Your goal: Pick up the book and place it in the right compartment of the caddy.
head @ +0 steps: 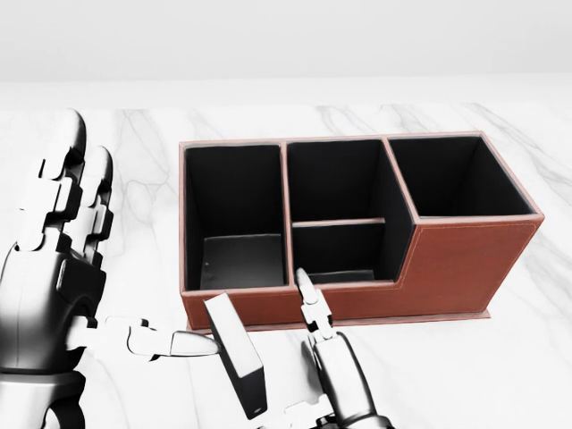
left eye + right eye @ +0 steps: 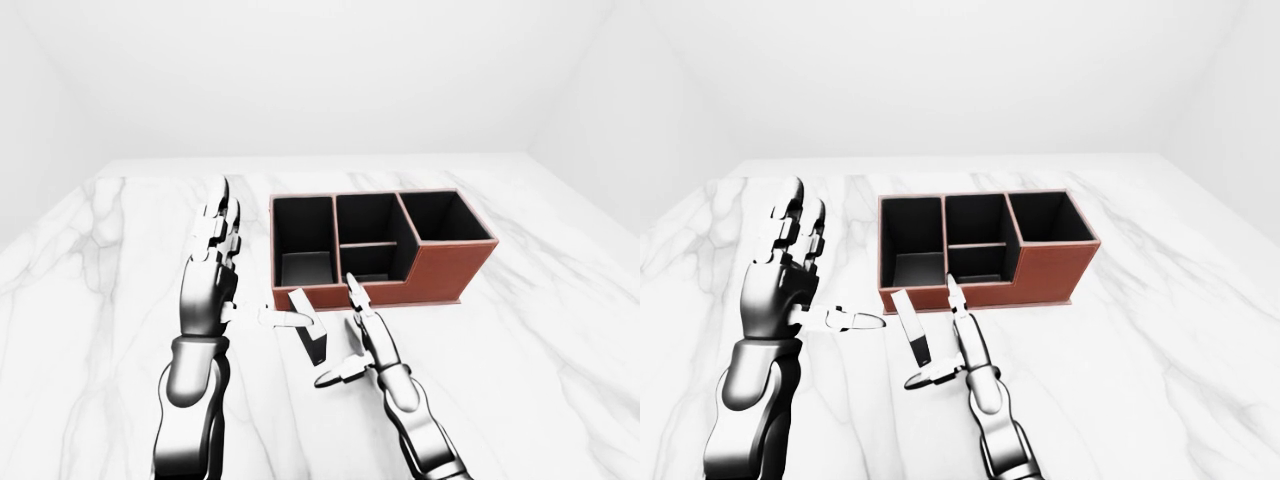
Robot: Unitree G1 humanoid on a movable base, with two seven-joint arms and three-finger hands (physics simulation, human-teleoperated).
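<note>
The book (image 1: 234,351), thin with a pale cover and a dark edge, stands tilted on the marble just below the caddy's low wall. My left hand (image 1: 125,259) is open, fingers pointing up, and its thumb (image 1: 192,342) reaches right to the book's left face. Open too, my right hand (image 1: 299,357) stands just right of the book, its forefinger (image 1: 307,299) raised before the caddy and its thumb low by the book's bottom end. The brown caddy (image 1: 465,259) holds dark compartments; its right compartment (image 1: 451,174) is the tallest.
The white marble table (image 2: 560,330) stretches wide around the caddy, and pale walls stand behind it. The left compartment (image 1: 234,210) and the divided middle one (image 1: 338,206) hold nothing that shows.
</note>
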